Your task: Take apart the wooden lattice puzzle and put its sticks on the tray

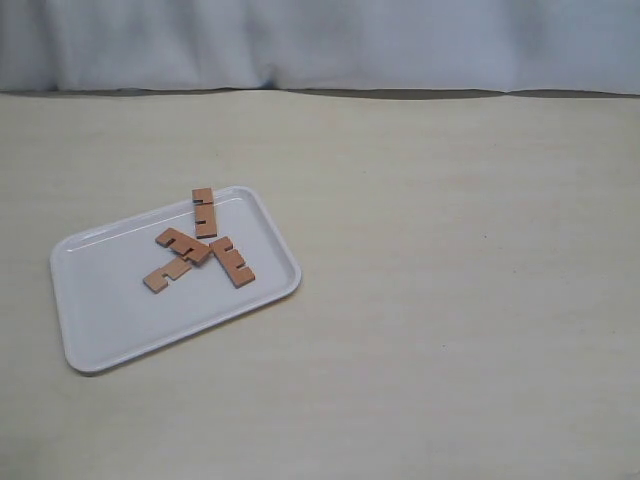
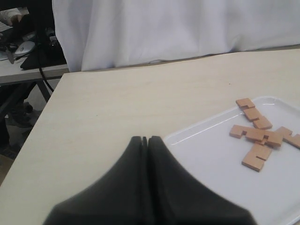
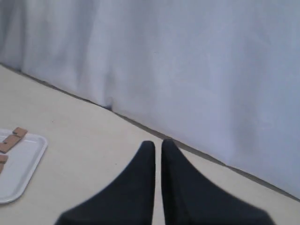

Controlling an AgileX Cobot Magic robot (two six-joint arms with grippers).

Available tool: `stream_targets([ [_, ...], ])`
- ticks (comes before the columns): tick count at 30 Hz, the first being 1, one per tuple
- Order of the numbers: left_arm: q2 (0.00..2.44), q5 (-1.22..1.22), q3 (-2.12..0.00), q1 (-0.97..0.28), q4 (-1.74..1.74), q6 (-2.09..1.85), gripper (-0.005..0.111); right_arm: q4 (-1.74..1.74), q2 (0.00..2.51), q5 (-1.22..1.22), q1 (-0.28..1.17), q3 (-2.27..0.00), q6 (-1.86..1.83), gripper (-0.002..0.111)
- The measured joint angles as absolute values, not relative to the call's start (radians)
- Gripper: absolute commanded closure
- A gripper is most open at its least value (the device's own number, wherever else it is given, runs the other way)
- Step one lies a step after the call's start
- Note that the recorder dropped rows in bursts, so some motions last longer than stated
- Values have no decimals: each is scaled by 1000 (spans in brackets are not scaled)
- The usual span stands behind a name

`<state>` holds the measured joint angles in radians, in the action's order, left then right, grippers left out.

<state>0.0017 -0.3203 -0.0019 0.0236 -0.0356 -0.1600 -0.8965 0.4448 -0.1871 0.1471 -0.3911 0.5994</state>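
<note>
The white tray (image 1: 110, 310) lies at the left of the table. Four reddish-brown notched sticks lie loose on it, with no interlocked lattice in view: one by the far rim (image 1: 204, 212), one in the middle (image 1: 183, 244), one nearer the front (image 1: 167, 273) and one to the right (image 1: 232, 261). The middle ones touch or overlap. Neither arm shows in the exterior view. My left gripper (image 2: 145, 138) is shut and empty, hovering by the tray's corner (image 2: 220, 187), apart from the sticks (image 2: 256, 135). My right gripper (image 3: 158, 143) is shut and empty, well away from the tray (image 3: 18, 173).
A white curtain (image 1: 320, 40) hangs along the table's far edge. Bare beige tabletop (image 1: 450, 300) spreads right of the tray. In the left wrist view, the table's side edge (image 2: 51, 101) shows, with dark equipment and cables beyond it.
</note>
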Motion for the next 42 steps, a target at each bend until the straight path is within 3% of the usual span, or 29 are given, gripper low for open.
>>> stream_targets([
  [18, 2, -320, -2, 24, -36, -160, 107, -911, 399, -135, 173, -210, 696, 104],
  [24, 2, -320, -2, 24, -36, -160, 107, -587, 260, -131, 173, -21, 698, 104],
  [28, 2, -320, -2, 24, -36, -160, 107, -362, 71, -336, 173, 0, 700, 104],
  [42, 2, -322, -2, 24, -33, -160, 107, -190, 6, -138, 108, 0, 700, 104],
])
